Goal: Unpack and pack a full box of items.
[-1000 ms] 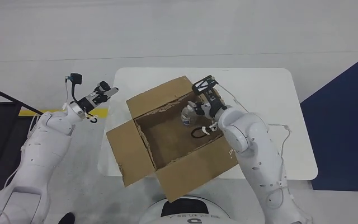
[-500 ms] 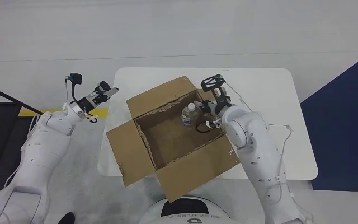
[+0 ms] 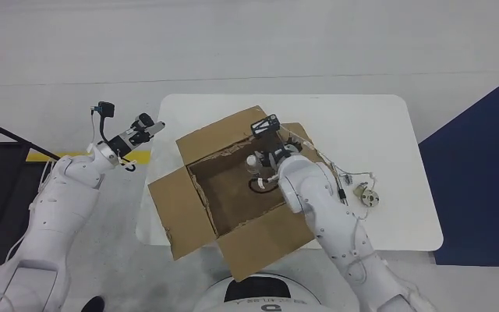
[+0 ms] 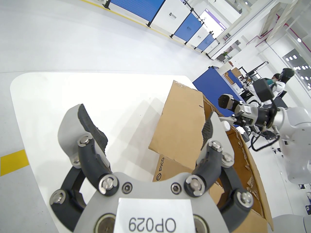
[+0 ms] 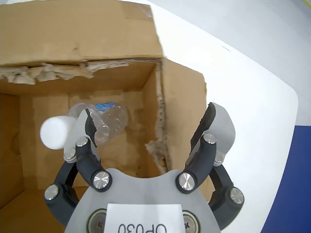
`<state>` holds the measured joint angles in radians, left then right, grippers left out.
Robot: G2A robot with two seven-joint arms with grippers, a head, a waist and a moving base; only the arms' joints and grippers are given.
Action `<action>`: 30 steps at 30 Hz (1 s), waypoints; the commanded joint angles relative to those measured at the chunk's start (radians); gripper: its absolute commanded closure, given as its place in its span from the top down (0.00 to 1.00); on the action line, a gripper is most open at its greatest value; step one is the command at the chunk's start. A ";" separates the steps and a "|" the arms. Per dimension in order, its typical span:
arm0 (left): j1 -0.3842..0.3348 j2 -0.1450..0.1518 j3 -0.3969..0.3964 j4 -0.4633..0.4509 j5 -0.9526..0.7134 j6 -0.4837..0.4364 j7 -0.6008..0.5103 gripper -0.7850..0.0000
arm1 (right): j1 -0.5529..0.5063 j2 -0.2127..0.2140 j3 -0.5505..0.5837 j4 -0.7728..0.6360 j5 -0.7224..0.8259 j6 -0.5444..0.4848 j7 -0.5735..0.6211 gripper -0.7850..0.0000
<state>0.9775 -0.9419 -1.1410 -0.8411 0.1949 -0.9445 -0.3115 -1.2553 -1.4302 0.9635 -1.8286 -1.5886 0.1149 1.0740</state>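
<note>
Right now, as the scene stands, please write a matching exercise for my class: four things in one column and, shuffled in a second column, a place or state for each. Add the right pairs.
Column one
1. brown cardboard box
2. clear plastic bottle with white cap
3. left claw
4. right claw

Column two
A. inside the box
B. open, over the box, close to the bottle
C. flaps spread open, on the white table
D. open and holding nothing, off to the side of the box

Pairs: 1-C, 2-A, 3-D, 4-B
</note>
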 commanded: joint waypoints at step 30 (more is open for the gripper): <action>0.000 0.000 0.000 0.000 0.000 0.000 0.000 1.00 | -0.222 0.035 0.184 -0.333 0.182 -0.172 0.038 1.00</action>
<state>0.9775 -0.9419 -1.1410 -0.8411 0.1949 -0.9445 -0.3115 -1.4729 -1.3953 1.1482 -2.1649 -1.4146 -0.0558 1.1122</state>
